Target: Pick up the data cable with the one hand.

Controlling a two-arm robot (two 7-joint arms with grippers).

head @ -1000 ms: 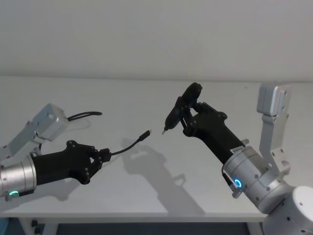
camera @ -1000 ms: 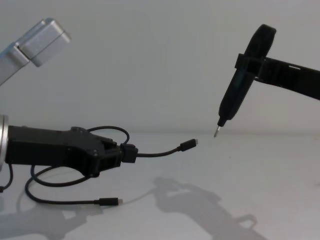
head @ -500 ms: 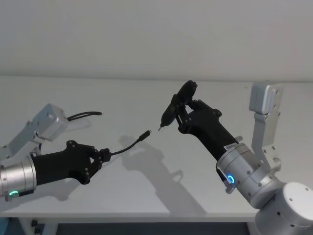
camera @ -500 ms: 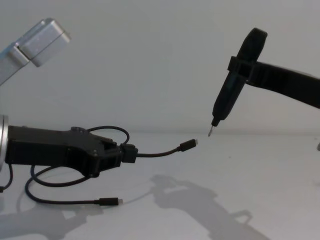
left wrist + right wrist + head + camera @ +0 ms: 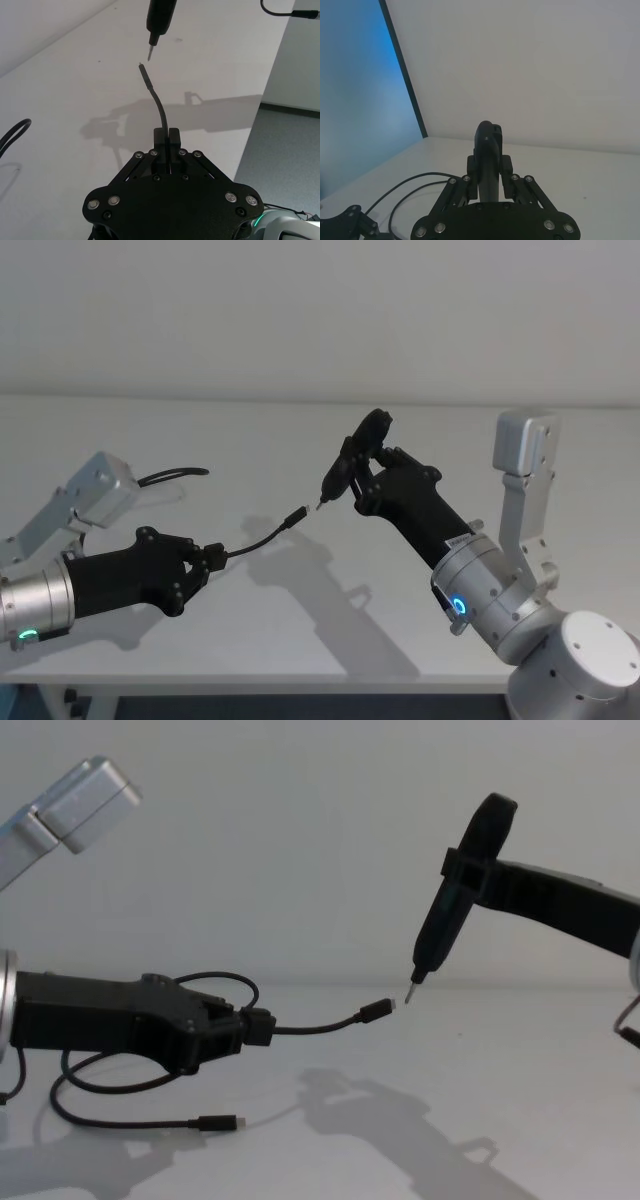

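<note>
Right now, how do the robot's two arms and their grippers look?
Both grippers, the left gripper and the right gripper, are black angular plastic bodies studded with small silver screws. Each joins a fat silver cylinder: the left one bears a green glowing ring, the right one a blue ring. Boxy silver arm links rise behind them.

Behind the left tool, the data cable loops pass out of sight behind its black body (chest view). The right tool hides only a small part of the dark tapering piece clamped in it.
</note>
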